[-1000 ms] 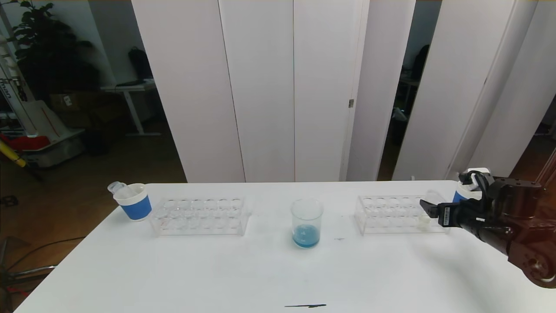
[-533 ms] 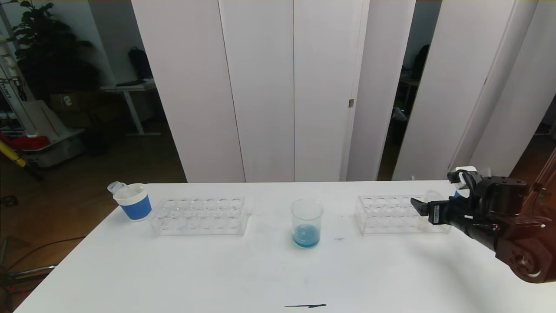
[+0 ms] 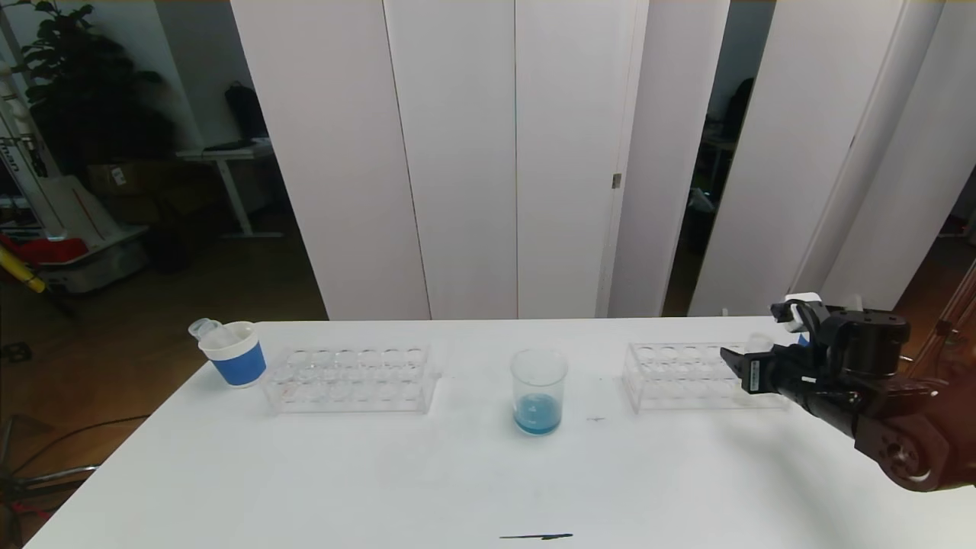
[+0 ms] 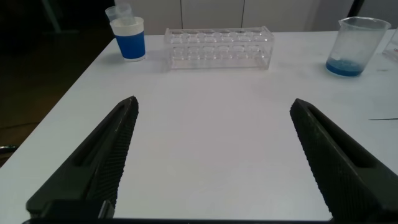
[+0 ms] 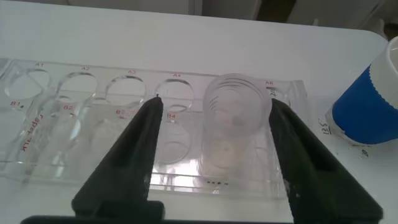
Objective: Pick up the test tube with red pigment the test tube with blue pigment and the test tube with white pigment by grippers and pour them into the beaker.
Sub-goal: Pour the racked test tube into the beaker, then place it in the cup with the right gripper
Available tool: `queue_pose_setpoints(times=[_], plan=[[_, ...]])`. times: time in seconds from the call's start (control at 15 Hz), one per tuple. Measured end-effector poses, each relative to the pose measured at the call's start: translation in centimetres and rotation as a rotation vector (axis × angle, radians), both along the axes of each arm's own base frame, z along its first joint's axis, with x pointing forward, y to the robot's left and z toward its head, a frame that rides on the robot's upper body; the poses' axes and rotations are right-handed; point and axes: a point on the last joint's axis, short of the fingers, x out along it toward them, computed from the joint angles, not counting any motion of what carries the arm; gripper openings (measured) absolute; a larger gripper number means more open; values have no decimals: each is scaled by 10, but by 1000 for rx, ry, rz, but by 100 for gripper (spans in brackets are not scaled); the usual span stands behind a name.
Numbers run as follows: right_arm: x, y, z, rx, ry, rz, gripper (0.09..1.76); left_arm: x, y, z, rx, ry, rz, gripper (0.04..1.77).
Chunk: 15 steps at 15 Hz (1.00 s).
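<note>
The test tube with white pigment (image 5: 238, 121) stands upright in the second hole from the right end of the right clear rack (image 3: 679, 374), cream liquid at its bottom. My right gripper (image 5: 214, 102) straddles it, open: one finger (image 5: 292, 143) is at the tube's side and the other finger (image 5: 134, 149) stands a gap away. In the head view, the right gripper (image 3: 733, 364) is at the rack's right end. At table centre, the beaker (image 3: 539, 390) holds a little blue liquid. The left gripper (image 4: 214, 106) hangs open over bare table. The test tubes with red and blue pigment are out of view.
A second clear rack (image 3: 351, 377) sits left of the beaker. Beyond it, a blue-banded paper cup (image 3: 232, 354) holds an empty tube. Another blue-banded cup (image 5: 367, 106) stands right beside the right rack (image 5: 56, 121). A dark mark (image 3: 535, 537) lies near the front edge.
The right arm has moved left and farther in over the rack's end. Its jaws have narrowed round the white tube. The left gripper has not changed.
</note>
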Motion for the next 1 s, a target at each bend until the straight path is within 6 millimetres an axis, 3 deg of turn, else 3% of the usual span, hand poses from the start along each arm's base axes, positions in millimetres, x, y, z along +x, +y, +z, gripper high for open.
queue_pose_setpoints(times=[0.07,0.13,0.2,0.27,0.4,1.0], plan=[[0,1,-1,0,2,-2,65,0,0,0,0,0,0,174],[1,1,-1,3,1,1,42,0,0,0,0,1,0,174],[1,2,-1,6,2,1,46,0,0,0,0,0,0,174],[1,2,-2,9,4,4,67,0,0,0,0,-1,0,174],[2,3,-3,12,5,4,58,0,0,0,0,0,0,174],[5,3,0,18,1,6,58,0,0,0,0,0,0,174]])
